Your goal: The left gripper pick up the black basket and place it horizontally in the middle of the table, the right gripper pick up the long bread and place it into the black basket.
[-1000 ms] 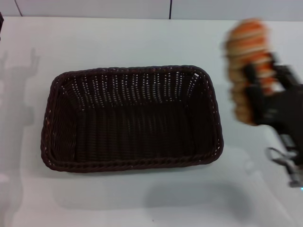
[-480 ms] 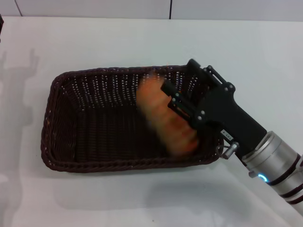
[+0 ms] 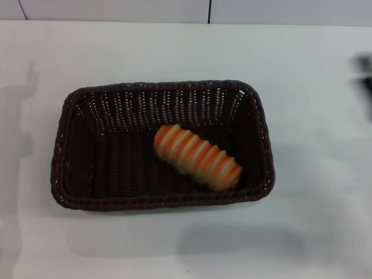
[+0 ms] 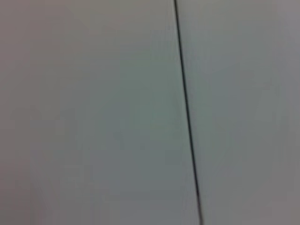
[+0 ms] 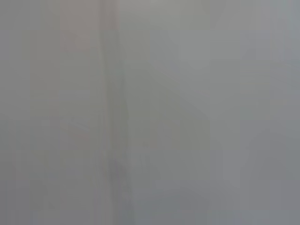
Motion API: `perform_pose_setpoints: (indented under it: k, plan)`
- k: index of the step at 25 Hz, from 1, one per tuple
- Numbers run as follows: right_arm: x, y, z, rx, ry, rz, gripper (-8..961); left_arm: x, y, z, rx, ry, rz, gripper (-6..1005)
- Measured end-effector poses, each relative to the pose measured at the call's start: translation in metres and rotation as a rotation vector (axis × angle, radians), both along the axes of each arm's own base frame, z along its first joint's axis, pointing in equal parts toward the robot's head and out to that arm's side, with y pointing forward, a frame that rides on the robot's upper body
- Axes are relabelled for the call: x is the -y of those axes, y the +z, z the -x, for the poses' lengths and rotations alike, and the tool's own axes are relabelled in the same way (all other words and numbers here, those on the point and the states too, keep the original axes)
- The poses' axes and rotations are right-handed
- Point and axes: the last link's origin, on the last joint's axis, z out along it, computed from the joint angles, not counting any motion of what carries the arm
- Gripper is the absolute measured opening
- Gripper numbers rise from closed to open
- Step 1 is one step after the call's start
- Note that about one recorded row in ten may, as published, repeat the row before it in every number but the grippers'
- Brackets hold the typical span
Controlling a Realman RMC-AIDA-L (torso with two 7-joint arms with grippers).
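The black basket (image 3: 75,168) lies lengthwise across the middle of the white table (image 3: 174,244) in the head view. The long bread (image 3: 197,157), with orange and cream ridges, lies slantwise on the basket's floor, in its right half, free of any gripper. A blurred dark shape at the far right edge is my right gripper (image 3: 364,75), well away from the basket. My left gripper is out of view. Both wrist views show a pale surface.
The table's far edge meets a pale wall with a dark vertical seam (image 3: 209,10). The left wrist view shows a similar dark seam (image 4: 187,117) on a pale surface. White tabletop surrounds the basket on all sides.
The right gripper carried the bread from the right over the basket, let it go, and has drawn back to the right edge. The bread now lies in the basket.
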Motion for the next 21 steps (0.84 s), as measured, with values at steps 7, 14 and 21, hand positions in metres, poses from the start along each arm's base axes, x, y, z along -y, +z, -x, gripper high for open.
perform_pose_setpoints:
  k: [7,14,21]
  plan:
    - [0.048,0.054,-0.059,-0.048,-0.286,-0.333,792,0.01,0.004,0.014,0.002,0.052,-0.026,790]
    - [0.063,0.061,-0.066,-0.024,-0.312,-0.382,792,0.031,0.013,0.023,0.023,0.046,-0.102,786]
    - [0.063,0.059,-0.063,-0.014,-0.287,-0.371,792,0.043,0.012,0.031,0.079,0.039,-0.1,781]
